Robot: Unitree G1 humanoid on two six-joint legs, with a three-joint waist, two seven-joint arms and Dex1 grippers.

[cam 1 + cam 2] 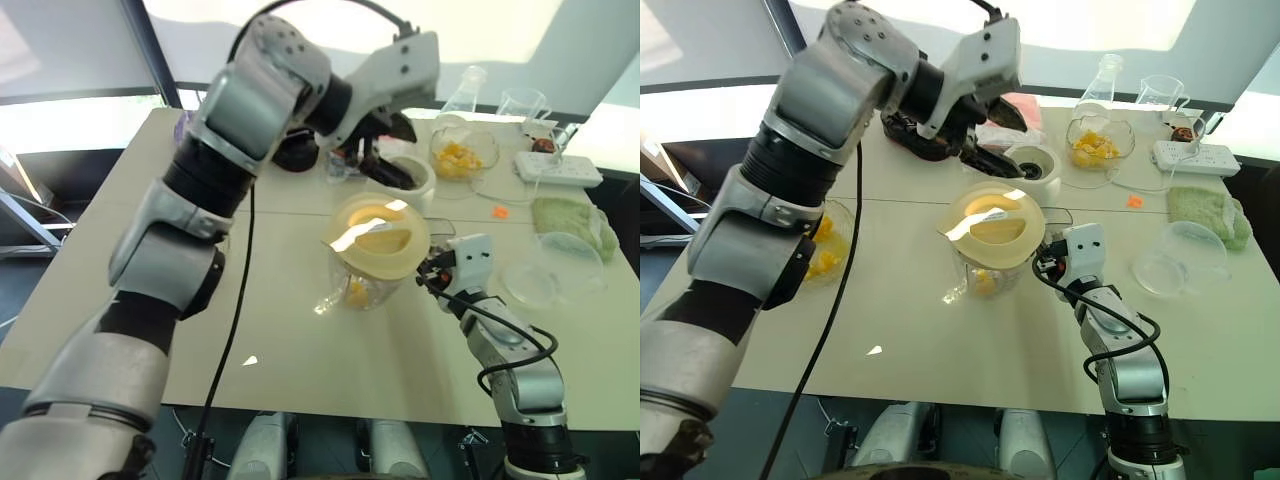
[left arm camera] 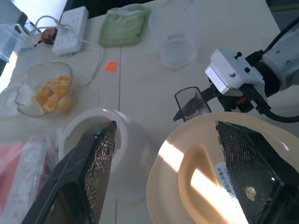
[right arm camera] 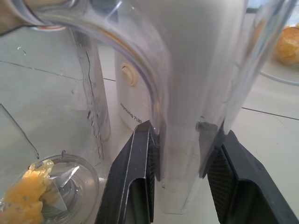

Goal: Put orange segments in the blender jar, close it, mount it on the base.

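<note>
The clear plastic blender jar point(image 1: 368, 288) stands at the centre of the left eye frame, with orange segments point(image 3: 25, 198) at its bottom and the round cream lid point(image 1: 380, 236) resting on top. The right gripper point(image 3: 180, 140) clamps the jar's clear handle point(image 3: 187, 88) between its fingers. The left gripper point(image 2: 164, 130) hovers near the white base, fingers spread wide and holding nothing. Closing seems to be the step in hand; I cannot tell whether the lid is locked. Next, the jar needs lifting onto the white cylindrical base point(image 1: 425, 190), just above it in the frame.
</note>
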